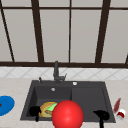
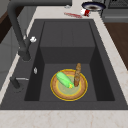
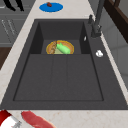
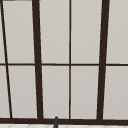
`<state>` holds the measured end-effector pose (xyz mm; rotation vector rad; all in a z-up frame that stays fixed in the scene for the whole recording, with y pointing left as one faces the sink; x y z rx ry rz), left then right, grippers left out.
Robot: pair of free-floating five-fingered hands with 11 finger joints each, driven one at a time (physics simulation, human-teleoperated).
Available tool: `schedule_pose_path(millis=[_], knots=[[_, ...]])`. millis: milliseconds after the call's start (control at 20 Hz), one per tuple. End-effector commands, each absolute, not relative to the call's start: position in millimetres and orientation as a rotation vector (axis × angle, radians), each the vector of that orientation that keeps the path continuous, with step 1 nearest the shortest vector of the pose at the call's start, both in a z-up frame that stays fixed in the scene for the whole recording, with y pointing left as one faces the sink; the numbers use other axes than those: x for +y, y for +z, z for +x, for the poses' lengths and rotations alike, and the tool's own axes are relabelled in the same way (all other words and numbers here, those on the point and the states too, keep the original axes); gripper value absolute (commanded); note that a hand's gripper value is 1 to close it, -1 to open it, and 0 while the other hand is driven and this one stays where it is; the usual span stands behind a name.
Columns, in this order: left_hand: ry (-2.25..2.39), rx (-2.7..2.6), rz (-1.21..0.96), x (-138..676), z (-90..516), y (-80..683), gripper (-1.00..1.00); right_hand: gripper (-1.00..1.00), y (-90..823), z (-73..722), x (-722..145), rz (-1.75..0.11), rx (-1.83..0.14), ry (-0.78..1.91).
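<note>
The dark grey sink (image 1: 88, 98) is set in the pale marbled desk (image 1: 15, 87). It has a deep basin on the left and a flat draining part on the right. In the front view a big, shiny red ball (image 1: 67, 115) stands in front of the sink's near edge, between the two hands, and it covers part of the basin. I cannot tell if it rests on something.

The round yellow plate with a brown rim (image 2: 68, 96) lies flat on the bottom of the basin. It carries a green cucumber (image 2: 64, 79) and a thin brown stick (image 2: 77, 75), maybe bread. Judging from this, the plate and the food are already down inside the sink, and nothing is lifted or carried.

The cucumber lies on the plate with its long axis on a diagonal, from near-left to far-right. Its yellowish tip points to the near-left. The stick is on the near side of the plate and its long axis goes about left to right. Its right end seems to rise a little over the rim.

The left hand (image 1: 35, 110) hangs at the near-left corner of the basin, just beside the plate, and I see no touch. The right hand (image 1: 102, 115) hangs at the near-right corner of the sink, well apart from the plate. I cannot tell if these hands are released or clenched, but neither grasps a thing.

A flat blue plate (image 1: 5, 105) lies on the desk at the far left.
</note>
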<state>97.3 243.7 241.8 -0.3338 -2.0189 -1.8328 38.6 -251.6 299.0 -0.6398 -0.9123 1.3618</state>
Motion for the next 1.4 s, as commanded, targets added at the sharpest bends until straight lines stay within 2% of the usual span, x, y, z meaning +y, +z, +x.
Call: schedule_pose_path(millis=[0, 200, 250, 1050, 1350], knots=[[-1.833, -2.019, -0.334, 243.7, 97.3, 241.8, 0.00, -1.00, 299.0, 69.6, -252.1, -0.676, -0.917, 1.354], [-1.833, -2.019, -0.334, 243.7, 97.3, 241.8, 0.00, -1.00, 297.3, 63.5, -253.2, -0.684, -0.943, 1.348], [-1.833, -2.019, -0.334, 243.1, 97.3, 241.8, -1.00, 0.00, 297.7, 64.9, -253.6, -0.696, -0.953, 1.343], [-1.858, -2.003, -0.429, 196.1, 194.1, 223.0, -1.00, 0.00, 301.0, 68.5, -254.3, -0.727, -0.979, 1.326], [-1.908, -2.025, -0.489, 191.0, 199.5, 196.3, -1.00, 0.00, 300.9, 68.5, -254.3, -0.728, -0.980, 1.324]])
